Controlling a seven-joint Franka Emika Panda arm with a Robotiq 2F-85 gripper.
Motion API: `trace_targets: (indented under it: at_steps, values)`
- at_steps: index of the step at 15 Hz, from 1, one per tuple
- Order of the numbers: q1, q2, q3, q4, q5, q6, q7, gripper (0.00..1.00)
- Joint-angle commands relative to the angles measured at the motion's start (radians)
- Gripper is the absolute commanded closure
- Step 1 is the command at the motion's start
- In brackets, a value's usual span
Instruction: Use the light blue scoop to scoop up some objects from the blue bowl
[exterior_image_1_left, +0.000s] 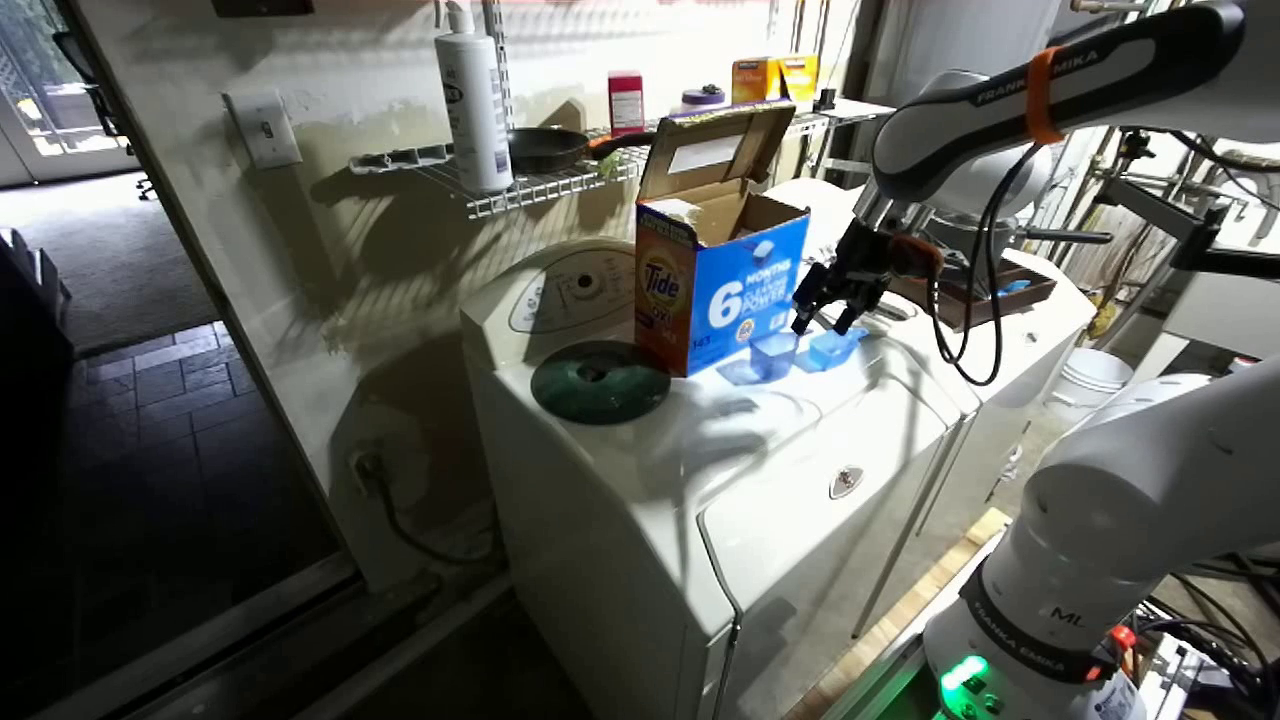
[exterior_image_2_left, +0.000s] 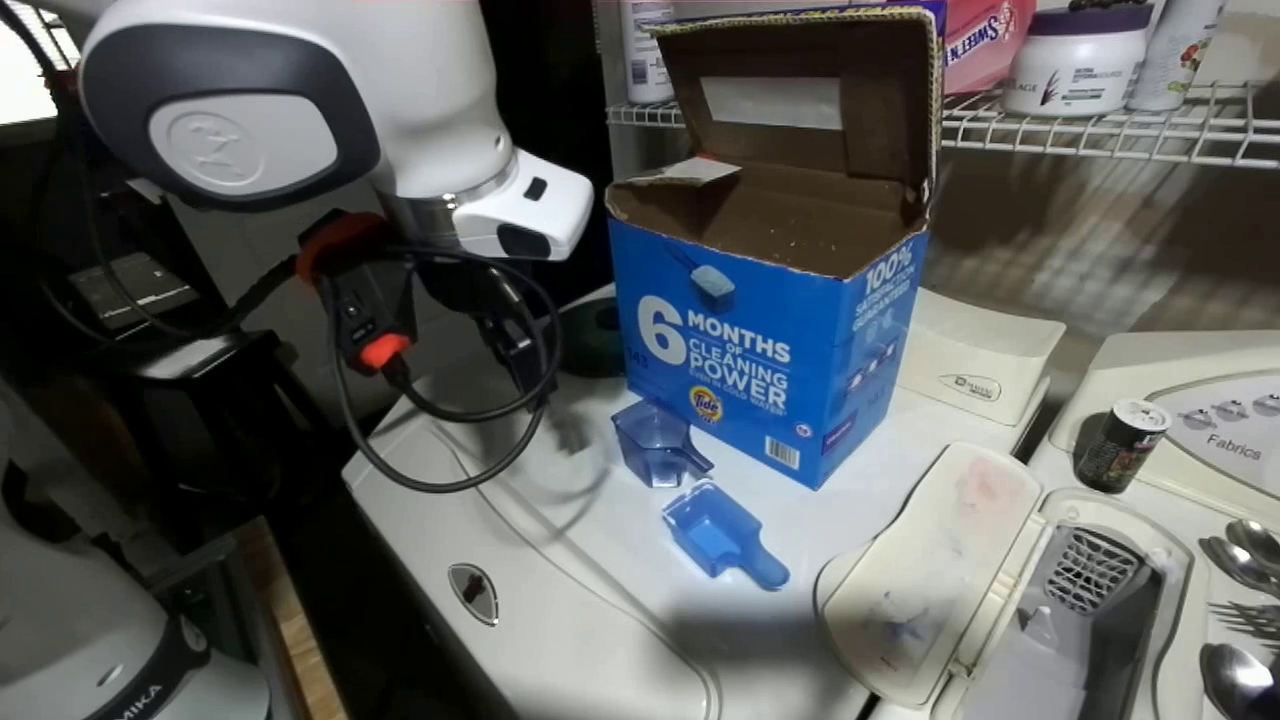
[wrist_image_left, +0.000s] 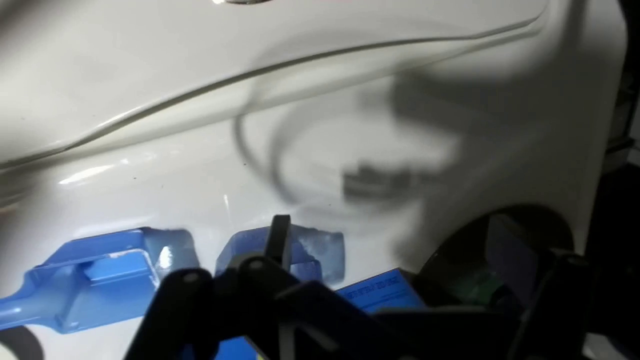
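Right of centre in an exterior view, the gripper (exterior_image_1_left: 823, 320) is hanging, jaws spread, holding nothing; below, the light blue scoop (exterior_image_1_left: 830, 352) is lying beside a darker scoop (exterior_image_1_left: 773, 358); behind, a box (exterior_image_1_left: 715, 330) is reading "Tide" and "6 MONTHS"; left of centre, a teal bowl (exterior_image_1_left: 565, 392) is sitting; lower centre, a white lid (exterior_image_1_left: 770, 530) is leaving room.

One light blue scoop (exterior_image_2_left: 718, 532) and one darker scoop (exterior_image_2_left: 652, 445) make two. One bowl (exterior_image_1_left: 600, 402), one Tide box (exterior_image_2_left: 745, 355), one can (exterior_image_2_left: 1122, 450), one light switch (exterior_image_1_left: 266, 128), one gripper (exterior_image_1_left: 823, 322) and three spoons (exterior_image_2_left: 1236, 675) are visible.
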Motion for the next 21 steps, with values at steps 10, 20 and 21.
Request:
trace_targets:
  at_steps: [10, 20, 21]
  values:
    - [-0.360, 0.248, 0.233, 0.063, -0.360, 0.255, 0.561, 0.00]
    - [-0.356, 0.444, 0.144, 0.193, -0.337, 0.275, 0.750, 0.00]
    - [-0.355, 0.460, 0.131, 0.208, -0.339, 0.273, 0.761, 0.00]
